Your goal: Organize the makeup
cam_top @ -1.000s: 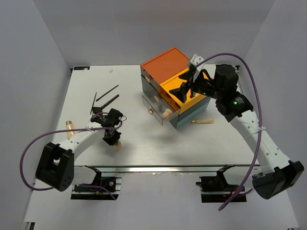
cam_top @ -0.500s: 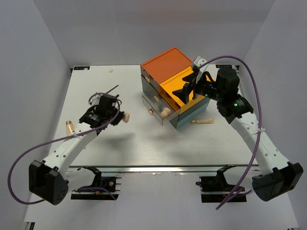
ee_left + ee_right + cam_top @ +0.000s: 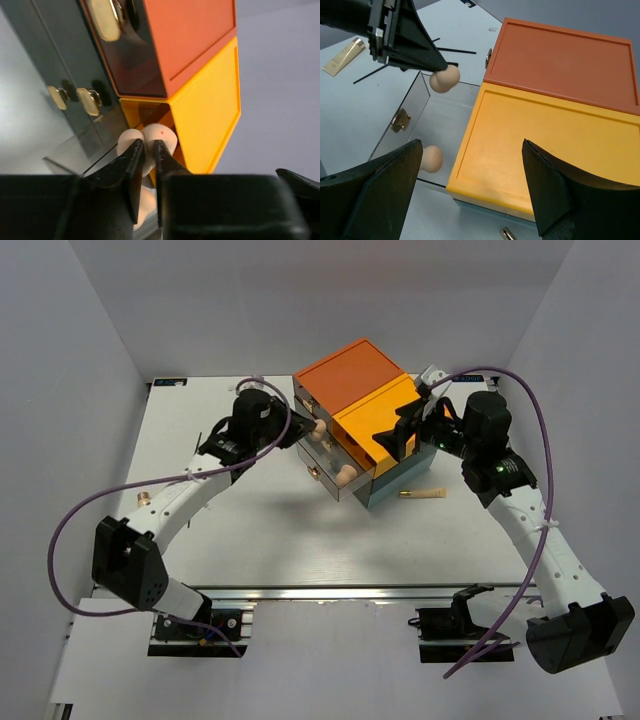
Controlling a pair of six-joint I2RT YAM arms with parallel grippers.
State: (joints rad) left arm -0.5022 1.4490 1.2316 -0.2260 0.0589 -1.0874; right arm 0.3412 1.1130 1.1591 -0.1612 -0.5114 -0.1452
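The drawer box point(image 3: 352, 375), topped by one orange lid and one yellow lid, stands toward the far side of the table point(image 3: 260, 540). On the box's left face one clear drawer point(image 3: 415, 107) is pulled out. A beige sponge point(image 3: 431, 158) lies inside it, close under the corner of the yellow lid. The other drawers on that face are pushed in; their gold knobs point(image 3: 90, 100) show, but their dark fronts hide whatever they hold.

The left tool point(image 3: 149, 145) is over the open drawer, right beside the box's left face. Its fingers point(image 3: 132, 160) are pinched together on a second beige sponge point(image 3: 162, 135), a rounded one held above the drawer's floor and apart from the sponge already inside.

The right tool point(image 3: 408, 430) hangs over the yellow lid with its fingers spread wide and nothing between them.

The other makeup lies on the table outside the box. A beige gold-tipped tube point(image 3: 424, 494) lies just off the box's near right side. A second tube point(image 3: 342, 56) lies well out to the box's left. Thin black sticks point(image 3: 454, 50) lie to the left of the box, beyond the left tool as the right wrist view shows it.
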